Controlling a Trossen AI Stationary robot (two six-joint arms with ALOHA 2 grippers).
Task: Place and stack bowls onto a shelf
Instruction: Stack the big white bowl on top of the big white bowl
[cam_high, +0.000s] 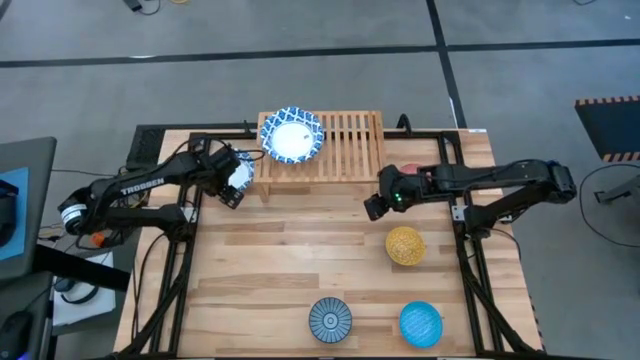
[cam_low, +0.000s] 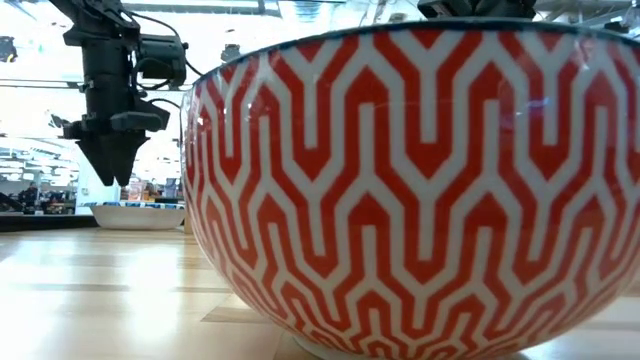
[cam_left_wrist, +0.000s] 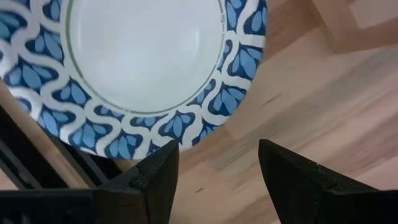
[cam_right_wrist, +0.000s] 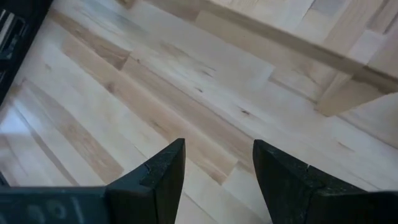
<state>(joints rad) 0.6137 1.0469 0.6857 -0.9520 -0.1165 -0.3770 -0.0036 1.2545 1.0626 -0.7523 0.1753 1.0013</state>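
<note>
Shelf (cam_high: 335, 145) sitting at table's (cam_high: 260, 270) far edge, one wide blue-and-white bowl (cam_high: 292, 135) resting on its left end. Left gripper (cam_high: 232, 180) hovering just beside that end, fingers spread, holding nothing. Right gripper (cam_high: 376, 203) hanging near shelf's right leg, fingers spread, empty. Yellow bowl (cam_high: 405, 245), plain blue bowl (cam_high: 421, 324), striped bowl (cam_high: 329, 319) lying on table; red bowl (cam_high: 411, 171) partly hidden under right arm.

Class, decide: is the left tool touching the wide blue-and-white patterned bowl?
Apart. The left wrist view shows the left tool open and empty, bare wood between its fingers.
</note>
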